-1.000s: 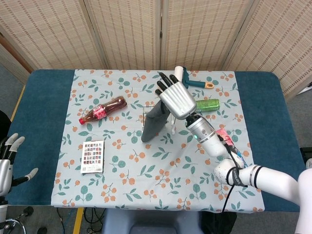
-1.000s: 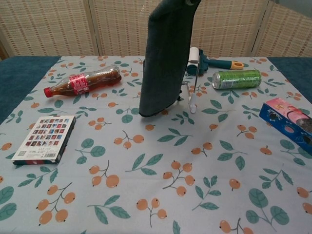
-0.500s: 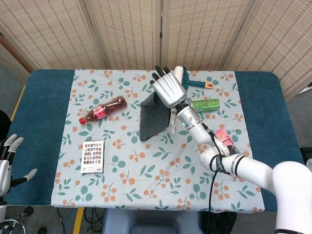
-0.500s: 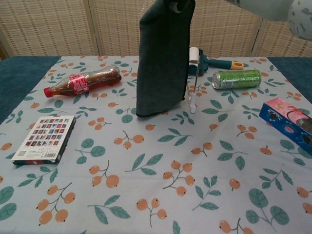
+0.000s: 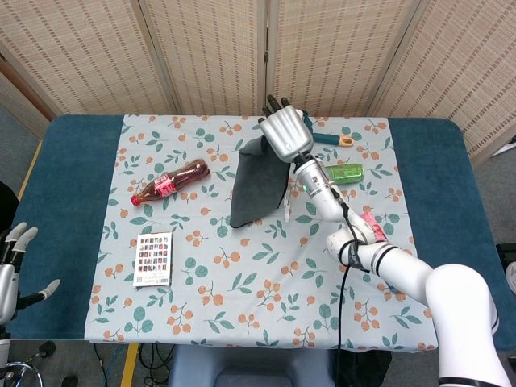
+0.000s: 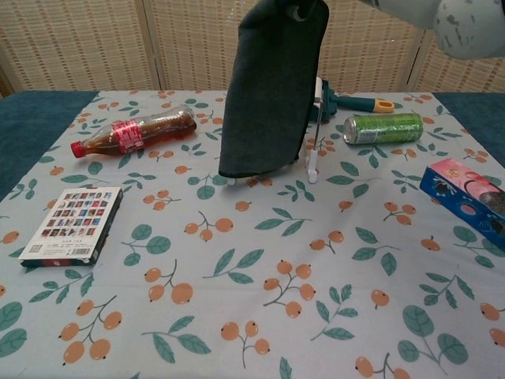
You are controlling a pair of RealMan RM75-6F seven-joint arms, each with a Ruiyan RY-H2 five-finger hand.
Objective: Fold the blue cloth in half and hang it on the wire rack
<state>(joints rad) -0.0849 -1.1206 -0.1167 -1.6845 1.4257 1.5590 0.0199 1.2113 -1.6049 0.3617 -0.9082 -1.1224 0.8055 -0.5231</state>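
Head view shows the right hand (image 5: pixel 285 134) gripping the blue cloth's (image 5: pixel 254 187) top edge above the wire rack (image 5: pixel 285 203), the left hand (image 5: pixel 16 258) idle with fingers apart; chest view shows the cloth hanging, draped in front of the rack.

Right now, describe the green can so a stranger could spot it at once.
Look at the floral tablecloth, far right part, just right of the hanging blue cloth. The green can lies on its side there, in front of a teal-handled lint roller; it is the only shiny green cylinder.
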